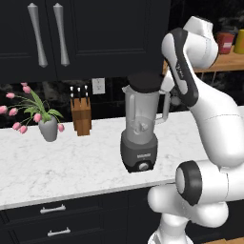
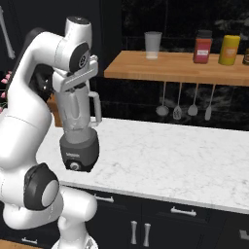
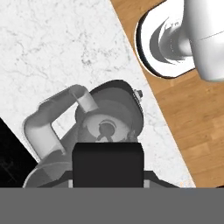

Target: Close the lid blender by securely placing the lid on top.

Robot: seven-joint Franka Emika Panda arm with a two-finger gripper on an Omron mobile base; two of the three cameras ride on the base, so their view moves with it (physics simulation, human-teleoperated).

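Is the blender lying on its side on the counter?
No, the blender stands upright on the white marble counter, with its dark base at the bottom and its clear pitcher pointing up.

No lettering can be read; the blender (image 1: 141,131) base carries a small mark, perhaps a brand, too blurred.

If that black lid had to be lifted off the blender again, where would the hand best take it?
Judging by its shape, by the raised block on its top, from straight above. The lid has a raised block on top and lies level on the upright blender, so fingers could pinch opposite sides of the block.
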